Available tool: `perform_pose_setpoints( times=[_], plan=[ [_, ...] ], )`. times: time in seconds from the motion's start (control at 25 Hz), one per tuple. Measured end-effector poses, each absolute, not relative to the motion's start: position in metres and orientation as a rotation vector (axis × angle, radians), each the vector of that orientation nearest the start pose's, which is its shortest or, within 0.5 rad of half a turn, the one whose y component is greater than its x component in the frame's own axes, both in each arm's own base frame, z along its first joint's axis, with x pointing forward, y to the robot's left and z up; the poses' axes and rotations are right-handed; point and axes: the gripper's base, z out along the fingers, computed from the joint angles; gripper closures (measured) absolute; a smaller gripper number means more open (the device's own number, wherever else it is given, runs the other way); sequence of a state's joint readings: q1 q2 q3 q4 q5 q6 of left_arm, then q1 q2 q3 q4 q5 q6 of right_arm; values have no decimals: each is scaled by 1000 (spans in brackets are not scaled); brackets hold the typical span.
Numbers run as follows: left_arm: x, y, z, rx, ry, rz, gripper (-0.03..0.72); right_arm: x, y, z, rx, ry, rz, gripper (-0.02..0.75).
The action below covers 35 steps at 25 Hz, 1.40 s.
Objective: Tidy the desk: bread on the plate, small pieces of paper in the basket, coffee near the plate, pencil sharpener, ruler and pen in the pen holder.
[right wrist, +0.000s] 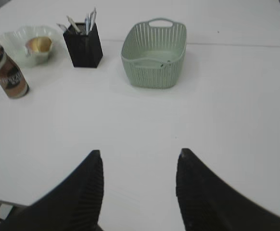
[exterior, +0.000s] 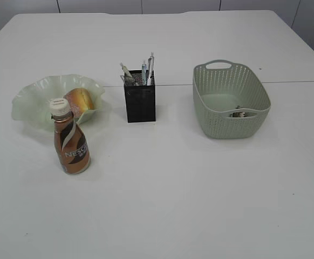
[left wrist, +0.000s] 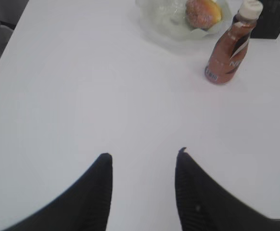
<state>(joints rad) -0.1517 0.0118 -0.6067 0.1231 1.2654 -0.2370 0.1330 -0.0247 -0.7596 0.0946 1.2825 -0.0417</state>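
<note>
1. Little is left to spoil, by my reading: every item seems to sit where the task wants it. The main risk is an arm sweeping back across the white table [exterior: 200, 205] and toppling the tall brown plastic coffee bottle with a cream cap [exterior: 70, 141], which looks narrow-based and top-heavy.
2. A second risk: the thin pale-green ruffled glass plate [exterior: 35, 100] would skid or chip if the bottle fell against it, since the two stand touching or very nearly so.
3. The left gripper [left wrist: 144, 161] stands about half open with nothing between its black fingers, high over bare table; the bottle and plate lie at its 1 o'clock, well apart.
4. The right gripper [right wrist: 139, 159] is likewise about half open and empty, with the sage-green perforated plastic basket [right wrist: 154, 67] at its 12 o'clock.
5. The round golden bread roll [exterior: 79, 102] rests in the plate, toward its 3 o'clock rim.
6. The bottle stands upright at the plate's 5 o'clock.
7. The black square mesh pen holder [exterior: 140, 101] sits at table centre, between plate and basket, with pens and slim items sticking upright out of it; the sharpener I cannot make out.
8. The basket, at 3 o'clock from the holder, holds a small crumpled scrap of paper [exterior: 238, 113] against its near wall.
</note>
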Motion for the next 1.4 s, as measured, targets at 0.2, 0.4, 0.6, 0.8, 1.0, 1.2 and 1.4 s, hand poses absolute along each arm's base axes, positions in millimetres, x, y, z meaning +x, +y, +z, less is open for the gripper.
perform_pose_setpoints(
  times=[0.2,0.4,0.6,0.8,1.0,1.2,1.4],
  plan=[
    [-15,13,286,-105,2110,-84,338,-32,3,292,-224,2080,145,375],
    [-9,11,288,-88,2036,-94,284,-19,5,272,-254,2129,126,375],
    [-8,11,286,-69,2045,-85,275,-14,4,269,-257,2109,96,375],
    [-7,8,283,-62,2058,-120,275,-14,3,268,-256,2109,89,375],
    [-7,5,282,-58,2067,-167,275,-14,3,268,-256,2109,89,375],
    [-7,5,282,-58,2067,-170,275,-14,3,268,-256,2109,89,375],
    [-7,4,282,-72,2066,-164,275,-13,3,268,-255,2109,87,375]
  ],
)
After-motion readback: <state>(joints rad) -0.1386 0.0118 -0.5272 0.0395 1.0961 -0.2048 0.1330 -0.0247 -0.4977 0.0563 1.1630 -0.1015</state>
